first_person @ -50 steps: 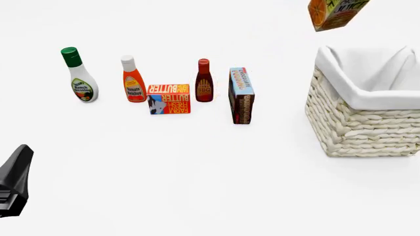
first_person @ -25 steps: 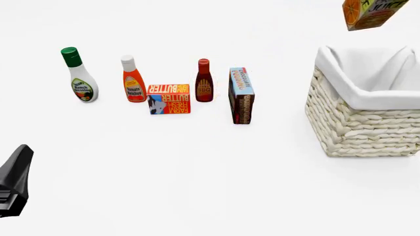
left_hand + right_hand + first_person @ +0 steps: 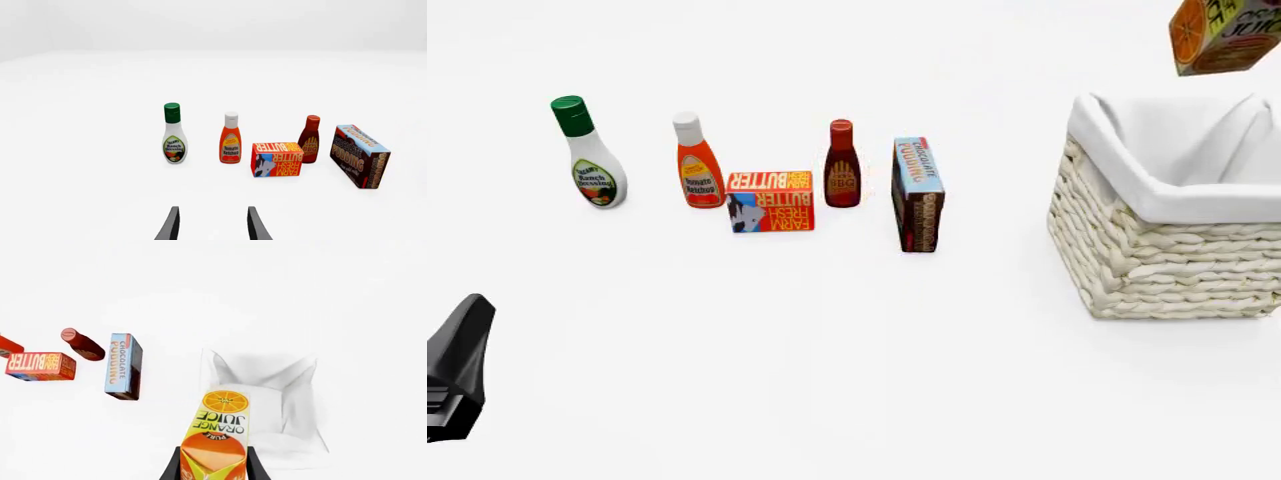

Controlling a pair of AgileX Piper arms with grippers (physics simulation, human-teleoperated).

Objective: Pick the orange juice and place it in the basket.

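Note:
The orange juice [image 3: 1225, 35], an orange and yellow carton, hangs tilted in the air at the top right of the front view, above the back of the basket [image 3: 1168, 265]. In the right wrist view my right gripper [image 3: 212, 471] is shut on the orange juice [image 3: 217, 432], one dark finger on each side, with the basket's white liner [image 3: 297, 405] open below it. The right gripper itself is out of the front view. My left gripper [image 3: 213, 227] is open with nothing between its fingers; it sits low at the near left [image 3: 457, 372], far from both.
A row of groceries stands left of the basket: ranch dressing bottle [image 3: 590, 155], ketchup bottle [image 3: 698, 165], butter box [image 3: 771, 200], dark sauce bottle [image 3: 842, 168] and chocolate pudding box [image 3: 917, 195].
The held orange juice has travelled to the right, from above the basket's left side toward the top right corner of the front view. The left arm has not moved.

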